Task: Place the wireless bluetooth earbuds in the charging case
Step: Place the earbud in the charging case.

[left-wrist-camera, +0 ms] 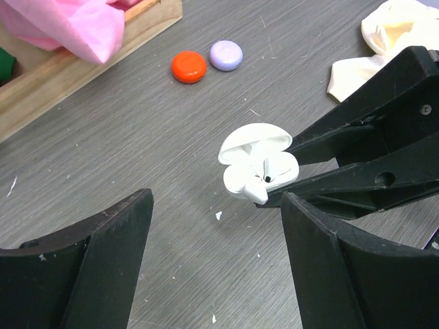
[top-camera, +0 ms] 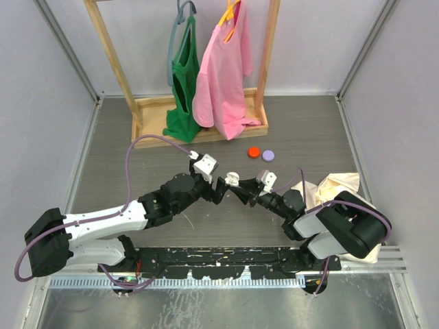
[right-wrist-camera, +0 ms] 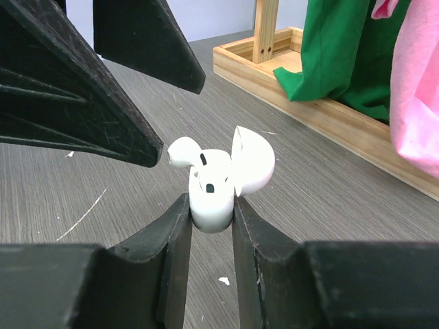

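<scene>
**Holding arrangement.** The right pincer (right-wrist-camera: 210,201) is clamped on the lower body of the charging case (left-wrist-camera: 239,179), one finger flat against each side. The lid is hinged open and tipped back. This grip presents the open wells toward the left arm, apparently as a fixed target for insertion.

The left pincer (left-wrist-camera: 218,199) stands wide and holds nothing. Its fingers fill the lower corners of the left wrist view.

**Task item.** One white earbud (right-wrist-camera: 182,151) sits tilted at the case rim and projects outward, so it appears not fully seated. A second seems to lie in its well, but this cannot be confirmed. In the right wrist view a left fingertip lies just beside the projecting earbud. Contact cannot be determined.

**Clearance.** Bare worktop (left-wrist-camera: 137,137) surrounds the case. These items all lie well apart from it:
- red disc (left-wrist-camera: 188,66), upper centre
- lavender disc (left-wrist-camera: 226,55), upper centre
- cream cloth (left-wrist-camera: 391,31), upper right
- wooden rack base (left-wrist-camera: 82,62), upper left

The nearest obstruction to either arm is the opposing pincer.
</scene>
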